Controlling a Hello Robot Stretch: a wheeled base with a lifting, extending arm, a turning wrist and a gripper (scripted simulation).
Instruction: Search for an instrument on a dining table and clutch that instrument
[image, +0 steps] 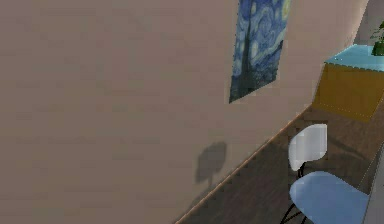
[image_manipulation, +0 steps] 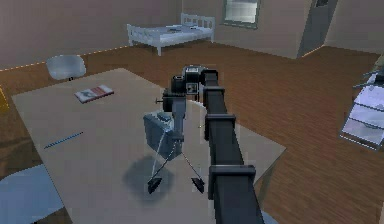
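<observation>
A beige dining table spans the arm side view. My dark arm rises from the bottom edge over it, with the gripper near the table's middle. A small grey boxy thing hangs close under the gripper's dark body. Two thin prongs run down from it toward the near edge, above a shadow on the tabletop. I cannot tell whether the gripper holds anything. A flat book with a red and white cover and a thin bluish pencil lie on the table to the left.
A white chair stands at the table's far side, a pale blue seat at its near left corner. A white bed, a window and a door lie beyond. Ahead are a wall with a blue swirl painting, a chair and a wooden counter.
</observation>
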